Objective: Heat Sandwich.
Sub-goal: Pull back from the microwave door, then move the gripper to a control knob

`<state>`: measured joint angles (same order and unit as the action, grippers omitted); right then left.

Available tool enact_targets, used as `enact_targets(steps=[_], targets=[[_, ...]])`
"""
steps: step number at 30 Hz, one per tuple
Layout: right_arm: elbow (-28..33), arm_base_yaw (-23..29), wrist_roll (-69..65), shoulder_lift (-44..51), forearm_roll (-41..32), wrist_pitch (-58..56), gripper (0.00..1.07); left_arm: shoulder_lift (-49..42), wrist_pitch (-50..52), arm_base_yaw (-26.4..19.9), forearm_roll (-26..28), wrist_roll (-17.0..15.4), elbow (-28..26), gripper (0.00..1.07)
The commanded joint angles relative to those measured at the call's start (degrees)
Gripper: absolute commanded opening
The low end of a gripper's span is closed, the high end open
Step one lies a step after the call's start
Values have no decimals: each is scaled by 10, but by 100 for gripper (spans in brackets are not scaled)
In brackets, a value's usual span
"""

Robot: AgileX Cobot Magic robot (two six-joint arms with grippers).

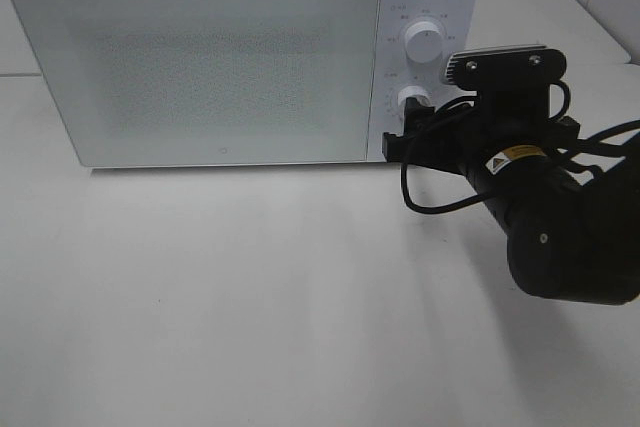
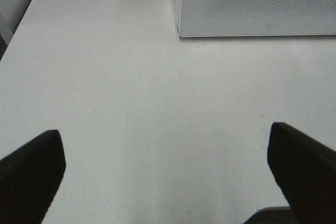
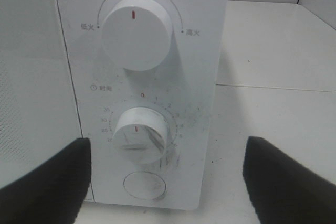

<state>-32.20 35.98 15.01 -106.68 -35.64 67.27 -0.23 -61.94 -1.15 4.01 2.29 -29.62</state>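
1. the sandwich shows in no view; where it is i cannot tell; the microwave stands at the far side of the white table, its frosted door shut and nothing visible through it
2. right gripper: fingers wide apart, holding nothing; it sits just in front of the microwave's control panel, on the right of the oven, with the timer knob between the two fingers and neither finger touching it
3. above the timer knob is the power knob, its red mark aimed at the middle of its arc of labels; below the timer knob is a round button
4. left gripper: fingers spread wide, nothing between them; it hangs over bare table, near and left of the microwave's front left corner
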Motion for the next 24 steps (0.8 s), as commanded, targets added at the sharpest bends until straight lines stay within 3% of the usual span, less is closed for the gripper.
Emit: enact_targets(steps=[1, 24], targets=[[-25, 2, 4, -18, 5, 5, 76, -15, 6, 3, 1, -1, 1, 101], [-144, -21, 2, -113, -9, -38, 76, -15, 6, 2, 1, -1, 1, 100]])
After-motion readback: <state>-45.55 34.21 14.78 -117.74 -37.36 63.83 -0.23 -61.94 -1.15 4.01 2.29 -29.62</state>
